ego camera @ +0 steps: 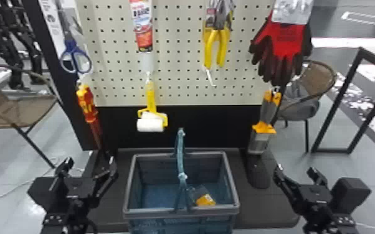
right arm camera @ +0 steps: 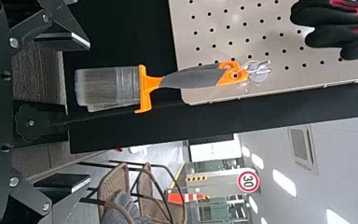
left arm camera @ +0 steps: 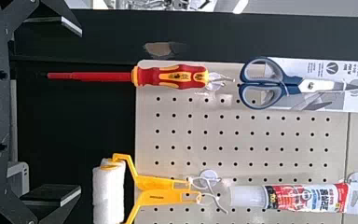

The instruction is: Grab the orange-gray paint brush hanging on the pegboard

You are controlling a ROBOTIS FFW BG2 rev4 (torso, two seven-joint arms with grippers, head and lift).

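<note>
The orange-gray paint brush (ego camera: pixel 266 116) hangs bristles down from a hook at the pegboard's (ego camera: pixel 177 62) lower right corner. Below it and to its right, my right gripper (ego camera: pixel 296 171) stands open with nothing between its fingers. In the right wrist view the paint brush (right arm camera: pixel 186 78) lies beyond the open right gripper (right arm camera: pixel 81 112), apart from it. My left gripper (ego camera: pixel 88 161) is parked open at the lower left, under the red and yellow screwdriver; the left wrist view also has the left gripper (left arm camera: pixel 77 112) with its fingers spread.
A blue-gray basket (ego camera: pixel 232 186) with its handle raised and an orange-labelled packet (ego camera: pixel 205 199) inside stands between the arms. A paint roller (ego camera: pixel 151 121), screwdriver (ego camera: pixel 87 104), scissors (ego camera: pixel 75 59), pliers (ego camera: pixel 216 46), a glue tube (ego camera: pixel 142 28) and red-black gloves (ego camera: pixel 285 46) hang around the board.
</note>
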